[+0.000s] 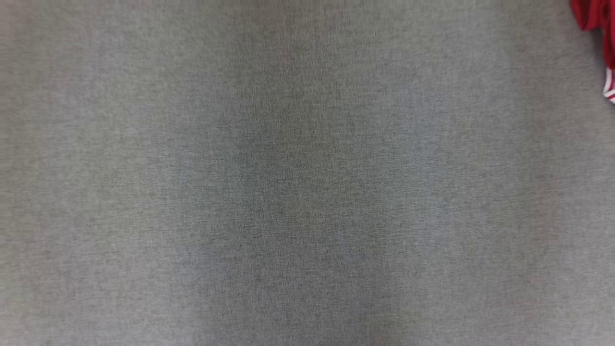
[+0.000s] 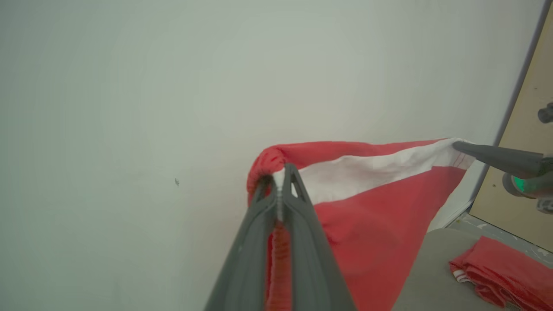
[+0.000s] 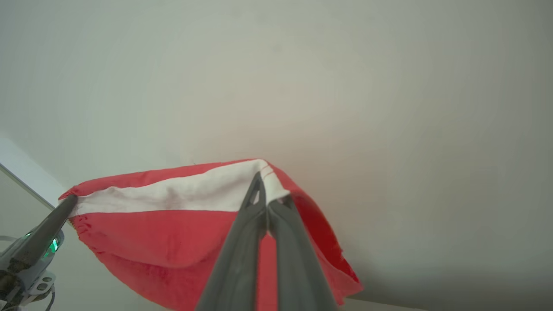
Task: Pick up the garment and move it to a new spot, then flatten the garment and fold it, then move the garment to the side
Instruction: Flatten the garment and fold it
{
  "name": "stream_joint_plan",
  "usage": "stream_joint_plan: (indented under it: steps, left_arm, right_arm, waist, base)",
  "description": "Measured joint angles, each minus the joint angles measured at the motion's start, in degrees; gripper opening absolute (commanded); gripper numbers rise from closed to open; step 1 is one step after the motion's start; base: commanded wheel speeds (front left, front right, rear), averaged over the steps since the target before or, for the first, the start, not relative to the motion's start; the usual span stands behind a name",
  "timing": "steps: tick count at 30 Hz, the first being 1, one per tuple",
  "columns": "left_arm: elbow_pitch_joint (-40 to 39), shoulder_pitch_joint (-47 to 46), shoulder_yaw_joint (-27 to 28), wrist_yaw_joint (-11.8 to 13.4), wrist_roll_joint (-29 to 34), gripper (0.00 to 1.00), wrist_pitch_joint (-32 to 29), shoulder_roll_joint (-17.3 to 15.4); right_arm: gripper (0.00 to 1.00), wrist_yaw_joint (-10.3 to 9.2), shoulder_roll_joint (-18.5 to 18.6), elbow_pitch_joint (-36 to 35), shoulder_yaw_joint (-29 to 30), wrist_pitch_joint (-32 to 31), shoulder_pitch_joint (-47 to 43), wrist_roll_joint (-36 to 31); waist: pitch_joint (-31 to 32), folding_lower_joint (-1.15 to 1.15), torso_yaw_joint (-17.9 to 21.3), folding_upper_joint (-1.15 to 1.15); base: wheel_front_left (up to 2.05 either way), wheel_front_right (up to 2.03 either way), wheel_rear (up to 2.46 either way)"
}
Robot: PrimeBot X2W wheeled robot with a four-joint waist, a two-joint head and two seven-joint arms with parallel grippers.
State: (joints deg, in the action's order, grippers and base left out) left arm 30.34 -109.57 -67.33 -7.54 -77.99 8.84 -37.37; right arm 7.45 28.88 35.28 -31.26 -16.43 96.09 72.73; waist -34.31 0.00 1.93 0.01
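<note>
The garment (image 2: 371, 216) is red cloth with a broad white band along its top edge. It hangs in the air in front of a pale wall, stretched between my two grippers. In the left wrist view my left gripper (image 2: 280, 179) is shut on one bunched red corner, and my right gripper (image 2: 460, 147) pinches the far end of the white band. The right wrist view shows the garment (image 3: 173, 233) sagging below the band, with my right gripper (image 3: 265, 194) shut on the band's end and my left gripper (image 3: 71, 201) holding the opposite corner.
A grey cloth-covered table (image 1: 307, 192) spreads under the head camera. A heap of red cloth with white stripes (image 1: 600, 29) lies at its far right edge, seen also as folded red cloth (image 2: 505, 276) low in the left wrist view. A tan panel (image 2: 531, 129) stands beside the wall.
</note>
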Motion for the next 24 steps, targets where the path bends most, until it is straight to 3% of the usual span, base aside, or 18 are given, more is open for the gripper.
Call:
stream_joint_plan:
  steps: [7,12,18,24]
  left_arm:
    - [-6.2,11.5,-3.9,0.0,0.0,0.0,4.9,-2.9]
    - [-11.1,23.4,-3.3,0.0,-2.3,0.0,6.1,-6.1]
    - [-17.9,41.6,8.1,0.0,-0.3,0.0,6.2,-6.1]
    - [-23.6,63.2,15.9,0.5,7.6,0.0,6.2,-3.6]
  right_arm:
    - [0.0,0.0,4.4,-8.6,-3.8,0.4,-14.0,5.6]
    - [0.0,0.0,8.1,-15.2,-4.9,1.6,-26.1,10.7]
    - [0.0,0.0,14.1,-24.8,-5.6,4.2,-44.4,15.9]
    - [0.0,0.0,16.6,-32.2,-7.4,8.2,-61.4,19.4]
  waist:
    - [4.3,-0.01,-0.1,-0.01]
    - [8.6,-0.02,0.0,-0.01]
    - [13.7,-0.02,-0.1,-0.02]
    - [18.1,-0.03,-0.5,-0.02]
  base:
    - [0.0,0.0,0.0]
    - [0.0,0.0,0.0]
    - [0.0,0.0,0.0]
    - [0.0,0.0,0.0]
